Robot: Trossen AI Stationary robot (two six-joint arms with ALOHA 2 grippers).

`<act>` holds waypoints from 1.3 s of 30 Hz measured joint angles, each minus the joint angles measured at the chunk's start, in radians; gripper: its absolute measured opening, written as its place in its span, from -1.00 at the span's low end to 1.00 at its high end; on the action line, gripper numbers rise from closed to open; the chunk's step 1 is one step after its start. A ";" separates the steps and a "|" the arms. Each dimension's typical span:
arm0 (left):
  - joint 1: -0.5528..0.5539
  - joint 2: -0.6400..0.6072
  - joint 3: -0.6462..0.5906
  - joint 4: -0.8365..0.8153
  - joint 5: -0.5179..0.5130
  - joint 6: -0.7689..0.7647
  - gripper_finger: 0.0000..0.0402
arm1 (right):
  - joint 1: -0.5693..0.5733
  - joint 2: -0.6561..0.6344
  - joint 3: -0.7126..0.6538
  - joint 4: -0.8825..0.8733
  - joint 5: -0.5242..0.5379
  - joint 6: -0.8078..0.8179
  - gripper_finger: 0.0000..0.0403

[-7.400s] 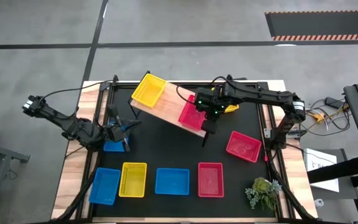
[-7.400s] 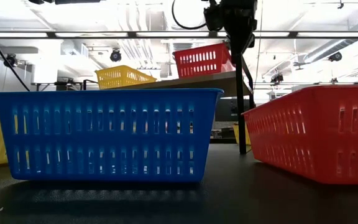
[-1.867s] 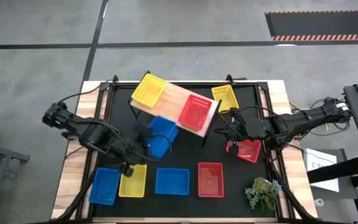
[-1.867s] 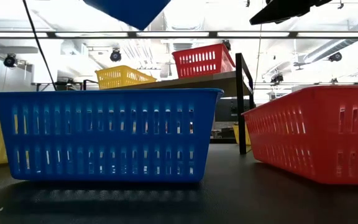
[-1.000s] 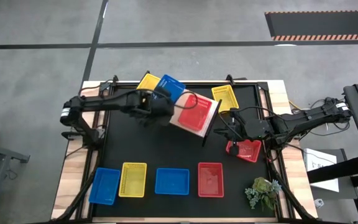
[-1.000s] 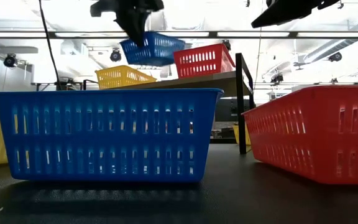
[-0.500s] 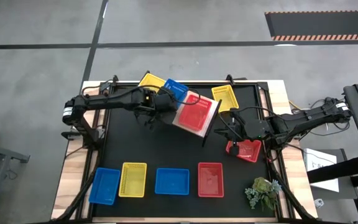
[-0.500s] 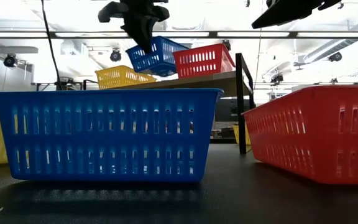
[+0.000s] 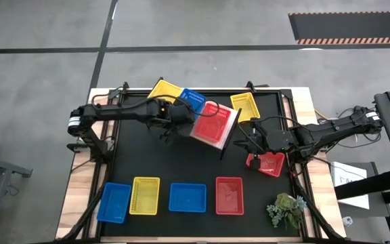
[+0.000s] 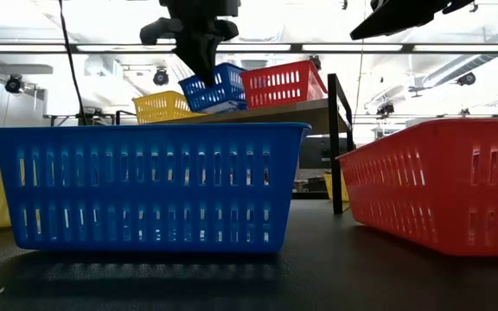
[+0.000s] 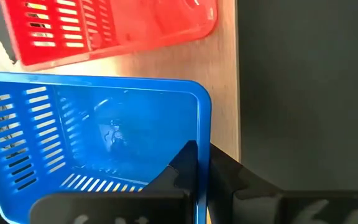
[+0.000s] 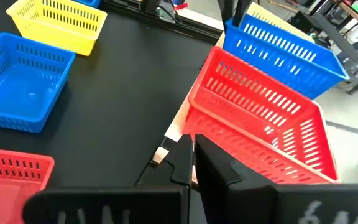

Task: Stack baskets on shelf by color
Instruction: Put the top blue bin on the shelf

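Left gripper fingers are clamped together on the wall of a blue rectangular plastic mesh basket, one finger inside the wall and one outside, as the left wrist view shows. This held blue basket sits at the middle of the light wooden shelf plank on thin black legs, tilted in the low view, with one end low at the plank and the other raised; whether it touches the plank cannot be told. On one side of it a yellow plastic mesh basket rests on the shelf end; on the other side a red plastic mesh basket rests on the opposite end, just beside the blue one.

Right gripper has its fingers shut together with nothing between them, seen in the right wrist view. It hangs above the black table top, near the shelf's red end and beside a second red mesh basket lying on the table.

A second yellow mesh basket lies on the table behind the shelf. Along the near table edge stand four more baskets in a row: blue, yellow, blue and red. A small green plant sits at the table corner.
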 joint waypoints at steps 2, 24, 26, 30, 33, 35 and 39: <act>0.000 0.000 -0.010 0.015 0.000 0.000 -1.00 | 0.000 0.000 0.000 0.000 0.000 0.000 -0.96; 0.006 -0.003 -0.039 0.037 -0.052 -0.001 -0.55 | 0.000 0.000 0.000 -0.004 0.000 0.010 -0.96; 0.006 -0.005 -0.037 0.041 -0.071 -0.002 -0.53 | 0.000 0.000 0.000 -0.008 0.000 0.014 -0.96; 0.006 -0.005 -0.043 0.046 -0.071 -0.018 -0.52 | 0.000 0.000 0.000 -0.015 0.000 0.026 -0.96; 0.006 -0.005 -0.047 0.047 -0.069 -0.029 -0.52 | 0.000 0.000 0.000 -0.023 0.000 0.034 -0.96; 0.002 -0.005 -0.044 0.047 -0.068 -0.048 -0.52 | 0.000 0.000 0.000 -0.024 0.000 0.035 -0.96; -0.001 -0.020 -0.039 0.076 -0.067 -0.082 -0.52 | 0.000 0.000 0.000 -0.023 0.000 0.036 -0.96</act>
